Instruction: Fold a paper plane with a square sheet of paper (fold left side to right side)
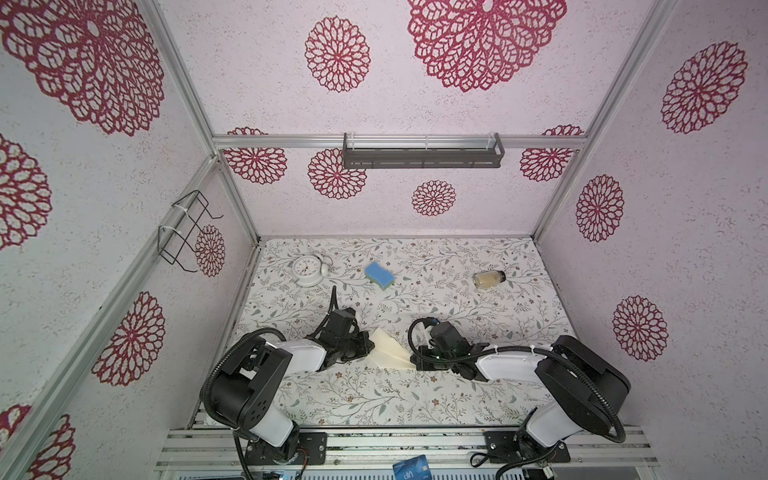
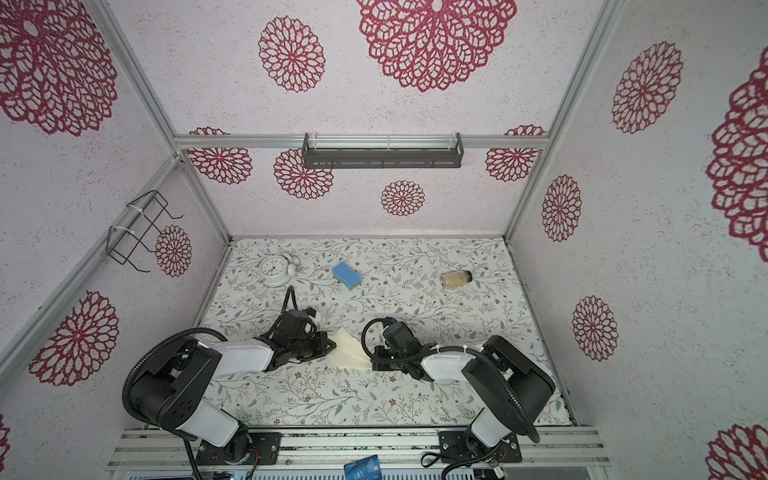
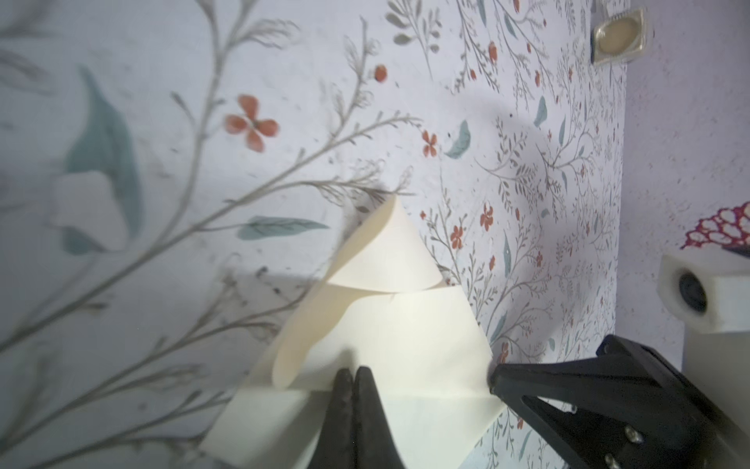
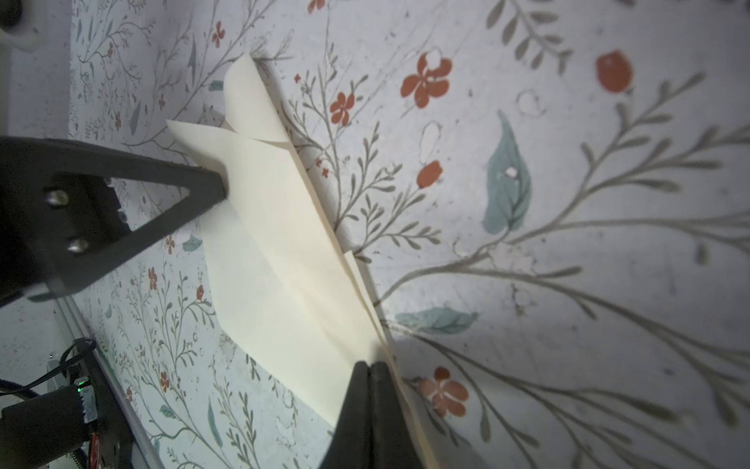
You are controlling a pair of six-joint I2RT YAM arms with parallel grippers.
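Nearest the arm bases, a blue card (image 1: 410,468) lay on the front rail, well apart from the work. Just beyond it, on the front-centre part of the table (image 1: 332,395), the paper plane (image 1: 388,351) lay between the two grippers — a half-made dart of cream paper with layered flaps.

The left gripper (image 3: 352,375) was fully closed, with nothing visibly caught between its jaws. Its tip pressed down on the paper's upper layer. The right gripper (image 4: 370,367) was likewise closed, its tip resting on the narrow end. Whether a layer was nipped between its jaws could not be told. At the wider end, on the left gripper's side, a curled flap (image 3: 377,247) stood up off the sheet, uncreased.

The step in hand appeared to be setting a fold. To do it well, the right tip should probably hold the narrow end as an anchor while the left tip sweeps along the fold line toward the curled flap — low, slow, with steady downward pressure. Thin paper would likely slide on the smooth cover, so a sideways drag without an anchor could skew the layers.

Farther back, a blue sponge (image 1: 380,275), a white clock (image 1: 306,270) and a small jar (image 1: 489,279) lay well apart from the paper and needed no attention.
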